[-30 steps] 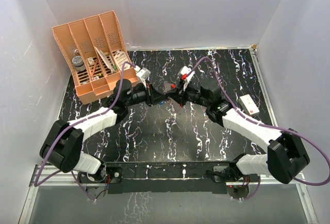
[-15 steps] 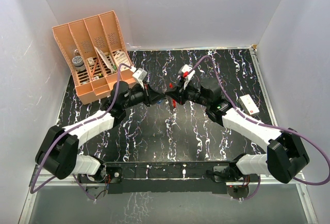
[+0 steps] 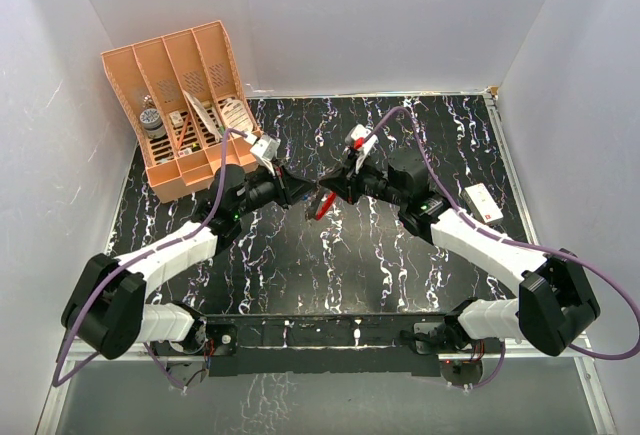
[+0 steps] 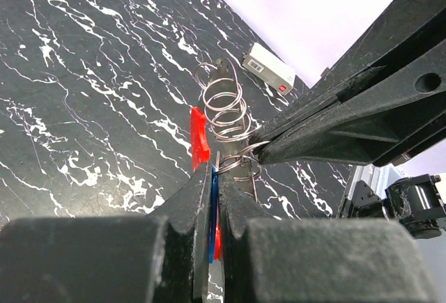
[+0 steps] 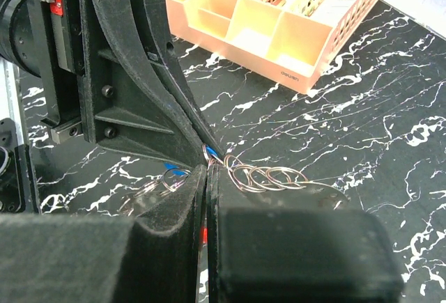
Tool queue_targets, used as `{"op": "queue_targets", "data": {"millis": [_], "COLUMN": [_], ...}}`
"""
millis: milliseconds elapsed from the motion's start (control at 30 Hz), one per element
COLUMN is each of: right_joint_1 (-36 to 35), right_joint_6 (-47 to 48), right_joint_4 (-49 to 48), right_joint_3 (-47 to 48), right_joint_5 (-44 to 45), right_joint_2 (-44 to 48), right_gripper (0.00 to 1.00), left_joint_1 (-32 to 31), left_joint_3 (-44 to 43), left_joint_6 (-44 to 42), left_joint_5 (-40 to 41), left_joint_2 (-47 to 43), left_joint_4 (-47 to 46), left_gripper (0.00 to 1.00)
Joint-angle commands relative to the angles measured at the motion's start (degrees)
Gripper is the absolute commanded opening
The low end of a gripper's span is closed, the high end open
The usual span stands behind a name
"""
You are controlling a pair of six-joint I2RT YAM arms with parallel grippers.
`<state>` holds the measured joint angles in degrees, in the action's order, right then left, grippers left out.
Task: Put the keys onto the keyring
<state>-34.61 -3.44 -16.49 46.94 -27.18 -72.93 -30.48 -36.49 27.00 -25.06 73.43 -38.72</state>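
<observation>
The black marbled table fills the floor of the booth, with an orange desk organizer tilted against its far-left corner. Over the middle the two arms reach in and meet tip to tip.

The left gripper has its fingers pressed together on the key; only the thin blue edge of its head shows between them, and the blade sticks out past the fingertips.

The right gripper is also squeezed tight, nipping the silver rings at their near end, right against the left fingertips.

The red keyring hangs just under that meeting point. Its pale side is hard to pick out among the wire loops, and I cannot tell whether the key's blade has entered a ring.
</observation>
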Motion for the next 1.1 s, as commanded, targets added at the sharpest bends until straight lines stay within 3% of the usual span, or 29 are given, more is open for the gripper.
{"op": "queue_targets", "data": {"millis": [0, 367, 900, 1067], "right_joint_1": [-0.4, -0.4, -0.4, -0.6], "right_joint_6": [1.6, 8.9, 18.1, 18.6], "right_joint_4": [1.6, 16.1, 46.1, 49.5], "right_joint_3": [4.3, 12.8, 29.7, 31.1], "right_joint_5": [-0.8, -1.3, -1.4, -0.1], "right_joint_2": [1.8, -1.4, -13.2, -14.6], "right_gripper": [0.00, 0.00, 0.00, 0.00], "left_joint_1": [0.5, 0.6, 0.3, 0.2], "left_joint_3": [0.1, -3.1, -3.3, -4.1], "left_joint_6": [-1.7, -4.9, -7.1, -8.4], "left_joint_5": [3.9, 1.0, -0.2, 0.2], "left_joint_2": [-2.8, -2.2, 1.5, 2.8], "left_joint_4": [-1.5, 5.0, 9.7, 11.5], "left_gripper": [0.00, 0.00, 0.00, 0.00]}}
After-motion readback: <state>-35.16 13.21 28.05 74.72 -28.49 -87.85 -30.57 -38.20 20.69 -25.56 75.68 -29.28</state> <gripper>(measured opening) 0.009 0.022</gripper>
